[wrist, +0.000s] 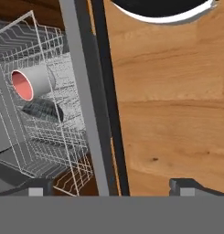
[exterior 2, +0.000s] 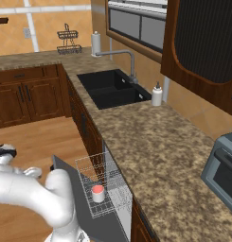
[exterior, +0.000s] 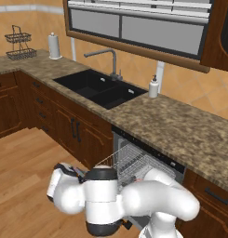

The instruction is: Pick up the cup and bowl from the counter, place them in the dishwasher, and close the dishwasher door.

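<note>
Hand view looks down on the open dishwasher door (wrist: 86,91), seen edge-on, with its black bar handle (wrist: 109,100) lying between the hand's (wrist: 111,187) spread, empty fingertips. The cup (wrist: 33,82) and the bowl (wrist: 42,110) already sit touching in the white wire rack (wrist: 49,151), and the cup (exterior 2: 97,193) shows there from the right base view too. Only the closing step remains, I judge: get under or against the door edge and swing it up toward the counter (exterior 2: 155,146) front.
</note>
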You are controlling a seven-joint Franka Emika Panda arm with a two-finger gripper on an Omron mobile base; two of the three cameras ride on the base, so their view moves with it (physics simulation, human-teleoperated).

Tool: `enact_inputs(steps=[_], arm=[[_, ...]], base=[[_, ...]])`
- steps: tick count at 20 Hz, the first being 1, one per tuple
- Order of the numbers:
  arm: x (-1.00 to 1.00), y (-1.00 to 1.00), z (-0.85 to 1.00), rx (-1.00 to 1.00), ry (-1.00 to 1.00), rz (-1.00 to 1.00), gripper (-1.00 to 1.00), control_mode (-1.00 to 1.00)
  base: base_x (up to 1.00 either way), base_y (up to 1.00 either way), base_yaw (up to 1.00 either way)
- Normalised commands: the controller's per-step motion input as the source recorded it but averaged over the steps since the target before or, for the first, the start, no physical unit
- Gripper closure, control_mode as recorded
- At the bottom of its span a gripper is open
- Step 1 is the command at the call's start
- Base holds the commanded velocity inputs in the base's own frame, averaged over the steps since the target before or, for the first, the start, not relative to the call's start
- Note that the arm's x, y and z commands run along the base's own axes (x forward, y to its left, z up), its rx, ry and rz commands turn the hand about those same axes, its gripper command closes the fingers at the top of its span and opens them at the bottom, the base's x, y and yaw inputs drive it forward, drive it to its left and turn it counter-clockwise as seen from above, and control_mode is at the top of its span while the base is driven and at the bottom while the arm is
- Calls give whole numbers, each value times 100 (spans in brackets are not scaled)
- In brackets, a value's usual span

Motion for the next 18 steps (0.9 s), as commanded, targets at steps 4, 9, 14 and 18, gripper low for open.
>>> enact_inputs(steps=[4, 9, 14, 18], arm=[[-9, 94, 9, -82, 0, 15, -100, -100], [0, 96, 17, -79, -6, 2, -100, -100], [0, 99, 37, -79, -21, 0, -100, -100], [0, 100, 24, -89, -30, 0, -100, -100]], base=[[0, 0, 0], [0, 0, 0], [0, 0, 0], [0, 0, 0]])
